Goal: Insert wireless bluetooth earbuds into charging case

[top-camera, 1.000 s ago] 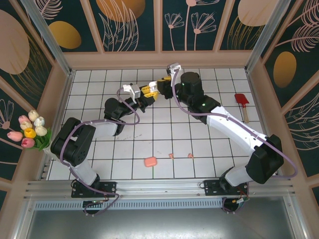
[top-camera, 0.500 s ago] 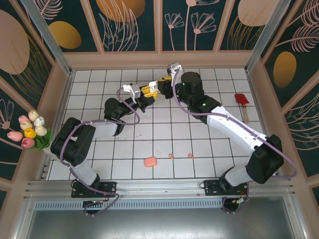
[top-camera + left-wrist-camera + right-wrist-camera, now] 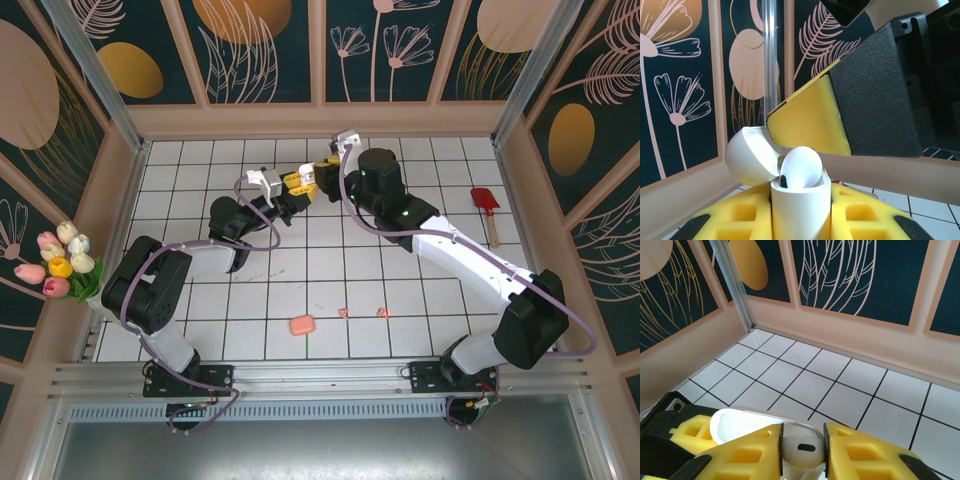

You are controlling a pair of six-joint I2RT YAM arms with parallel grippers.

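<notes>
Right jaws barely moved, pinching a white earbud [image 3: 801, 449] into the charging case [image 3: 800, 212] the left jaws grip; pink earbuds [image 3: 343, 313] wait on the bench [image 3: 330, 270].

White tiled floor [image 3: 330, 270], floral walls [image 3: 260, 50]

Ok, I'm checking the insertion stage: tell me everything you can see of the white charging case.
The white charging case looks like smooth, glossy plastic. It stands upright, clamped between the left pincer's yellow foam pads. Its rounded lid is hinged open, tipped back to one side. A white earbud sits in its mouth, held by the right pincer.
</notes>
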